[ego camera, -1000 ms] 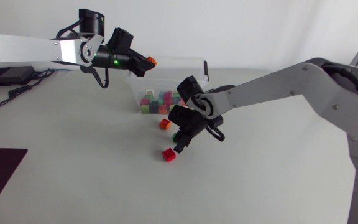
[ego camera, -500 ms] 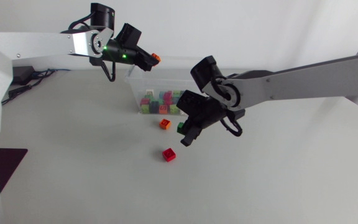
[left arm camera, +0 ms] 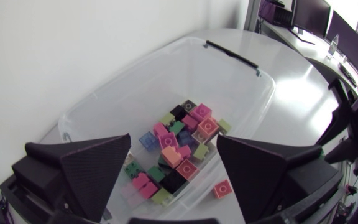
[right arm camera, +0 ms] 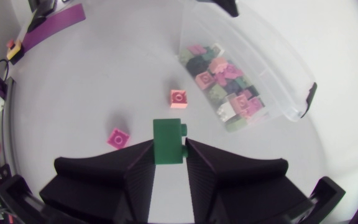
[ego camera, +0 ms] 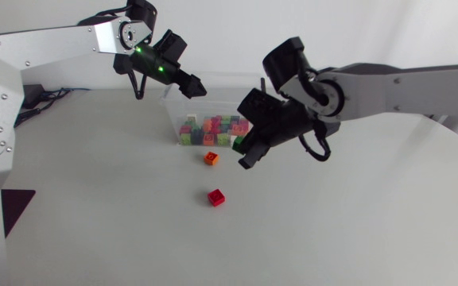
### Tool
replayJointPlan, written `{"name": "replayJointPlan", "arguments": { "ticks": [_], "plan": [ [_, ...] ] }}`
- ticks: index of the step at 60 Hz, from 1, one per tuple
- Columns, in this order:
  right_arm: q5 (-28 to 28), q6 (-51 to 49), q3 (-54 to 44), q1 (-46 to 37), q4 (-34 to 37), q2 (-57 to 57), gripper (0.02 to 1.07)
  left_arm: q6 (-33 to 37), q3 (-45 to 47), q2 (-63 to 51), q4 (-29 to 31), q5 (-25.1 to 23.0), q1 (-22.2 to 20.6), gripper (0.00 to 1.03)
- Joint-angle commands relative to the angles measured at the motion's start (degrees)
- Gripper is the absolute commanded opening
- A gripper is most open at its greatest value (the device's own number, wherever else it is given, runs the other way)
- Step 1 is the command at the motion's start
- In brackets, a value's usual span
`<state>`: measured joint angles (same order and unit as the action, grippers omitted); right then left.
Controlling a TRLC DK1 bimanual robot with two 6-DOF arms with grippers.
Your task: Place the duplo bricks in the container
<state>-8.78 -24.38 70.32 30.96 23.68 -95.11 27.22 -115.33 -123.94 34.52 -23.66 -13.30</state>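
Jaws of the right arm (ego camera: 388, 79) are clenched on a green brick (right arm camera: 168, 142), held above the bench (ego camera: 94, 199) at 5 o'clock of the clear container (ego camera: 253, 79). Jaws of the left arm (ego camera: 54, 40) are released and empty over the container's 10 o'clock corner, above the heaped bricks (left arm camera: 179, 149) inside. An orange brick (ego camera: 211, 158) lies at the container's 6 o'clock, with a red brick (ego camera: 216, 198) at 6 o'clock of that.

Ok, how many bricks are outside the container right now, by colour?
Orange brick: 1
Red brick: 1
Green brick, held by the right end effector: 1
Total: 3
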Motion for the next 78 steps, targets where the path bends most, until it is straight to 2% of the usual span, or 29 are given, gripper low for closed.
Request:
{"name": "replayJointPlan", "arguments": {
  "ticks": [1, 16, 26, 39, 52, 68, 78],
  "plan": [
    [0.0, 1.8, 3.9, -1.2, 0.8, 1.8, 0.15, 2.7, 2.7, 4.5, 1.7, 0.1, -0.1, 0.99],
    [0.0, 4.5, 11.4, -3.3, 0.0, -0.3, 0.15, 9.3, 21.2, 16.4, 0.8, 0.1, -0.3, 0.99],
    [0.0, 5.9, 15.1, -3.8, -0.7, -2.5, 0.15, 12.0, 28.5, 20.1, -0.5, 0.1, -1.0, 0.99],
    [0.0, 7.4, 19.7, -5.0, -0.8, -5.1, 0.15, 15.5, 38.4, 22.9, -3.5, 0.1, -4.3, 0.99],
    [-0.3, 8.7, 23.4, -6.2, -1.5, -7.9, 0.15, 17.4, 45.6, 23.5, -6.3, 0.2, -7.6, 0.99],
    [-0.6, 9.7, 27.8, -6.4, -2.0, -11.5, 0.15, 17.6, 53.2, 22.3, -13.3, 1.8, -9.9, 0.99],
    [-0.7, 10.2, 30.4, -6.3, -0.6, -13.0, 0.15, 17.3, 54.0, 20.9, -14.7, 3.1, -11.0, 0.99]
  ]
}}
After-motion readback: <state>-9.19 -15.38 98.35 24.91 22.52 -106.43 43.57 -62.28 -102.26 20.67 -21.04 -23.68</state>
